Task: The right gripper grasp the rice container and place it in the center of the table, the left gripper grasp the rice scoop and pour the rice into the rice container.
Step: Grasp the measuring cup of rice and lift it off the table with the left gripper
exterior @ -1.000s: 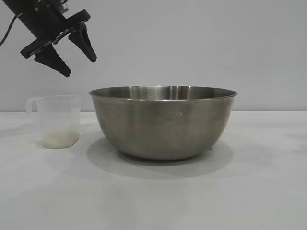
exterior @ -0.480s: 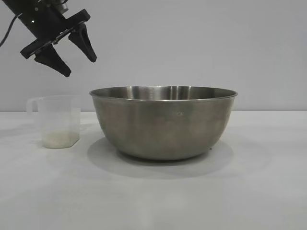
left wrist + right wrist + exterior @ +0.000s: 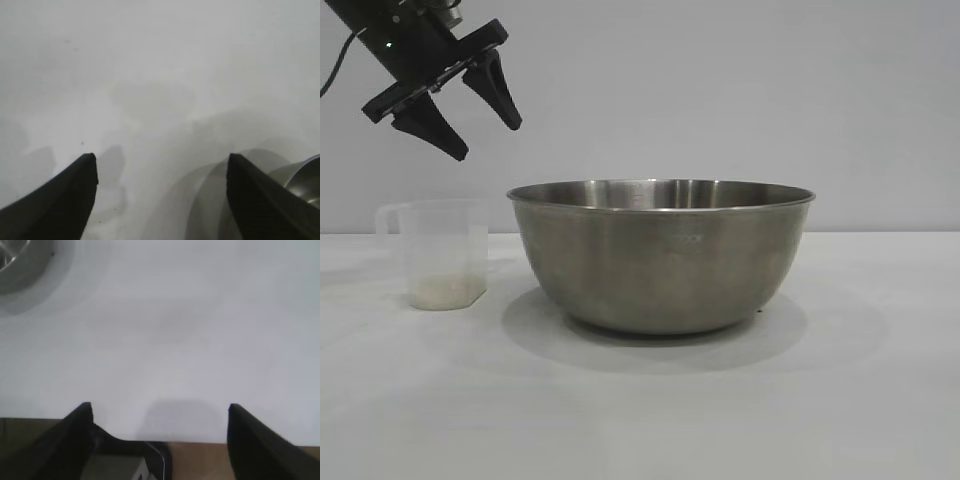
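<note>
The rice container (image 3: 660, 255), a large steel bowl, stands in the middle of the white table (image 3: 640, 410). To its left the rice scoop (image 3: 442, 250), a translucent cup with its loop handle facing left, stands upright with a low layer of rice (image 3: 445, 290) in its bottom. My left gripper (image 3: 488, 140) hangs open in the air above the scoop, apart from it. In the left wrist view, the left gripper (image 3: 160, 160) frames bare table, with the bowl's rim (image 3: 305, 180) to one side. In the right wrist view, the right gripper (image 3: 160, 407) is open and empty, far from the bowl (image 3: 20, 265).
In the right wrist view the table's edge (image 3: 200, 442) runs between the fingers, with a dark block (image 3: 130, 460) and brown floor (image 3: 200, 462) beyond it. White table stretches to the right of the bowl and in front of it.
</note>
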{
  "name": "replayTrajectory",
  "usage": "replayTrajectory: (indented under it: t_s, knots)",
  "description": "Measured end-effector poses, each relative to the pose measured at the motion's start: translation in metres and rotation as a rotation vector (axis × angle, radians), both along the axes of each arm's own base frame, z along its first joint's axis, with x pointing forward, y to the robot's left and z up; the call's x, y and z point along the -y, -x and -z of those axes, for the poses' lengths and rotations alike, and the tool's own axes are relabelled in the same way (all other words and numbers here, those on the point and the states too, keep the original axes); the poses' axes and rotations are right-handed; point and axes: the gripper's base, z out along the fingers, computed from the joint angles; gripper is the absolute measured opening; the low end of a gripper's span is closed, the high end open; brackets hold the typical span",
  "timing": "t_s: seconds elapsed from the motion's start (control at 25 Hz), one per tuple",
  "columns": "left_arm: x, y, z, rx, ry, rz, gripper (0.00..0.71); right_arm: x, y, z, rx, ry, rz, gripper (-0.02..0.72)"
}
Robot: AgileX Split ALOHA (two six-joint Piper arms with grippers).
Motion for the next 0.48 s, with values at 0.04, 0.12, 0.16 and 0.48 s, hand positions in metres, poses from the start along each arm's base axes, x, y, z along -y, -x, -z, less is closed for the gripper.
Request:
replayTrajectory:
  t_s: [0.04, 0.12, 0.16, 0.48]
  knots:
    - [0.0, 0.0, 0.0, 0.0, 0.0, 0.0, 0.505, 0.0, 0.006, 0.001, 0.041, -0.002, 0.002, 0.479]
    - [0.0, 0.0, 0.0, 0.0, 0.0, 0.0, 0.505, 0.0, 0.015, 0.006, 0.095, -0.003, 0.004, 0.479]
    - [0.0, 0.0, 0.0, 0.0, 0.0, 0.0, 0.505, 0.0, 0.02, 0.008, 0.122, -0.004, 0.004, 0.479]
    - [0.0, 0.0, 0.0, 0.0, 0.0, 0.0, 0.505, 0.001, 0.045, 0.008, 0.291, -0.008, 0.005, 0.479]
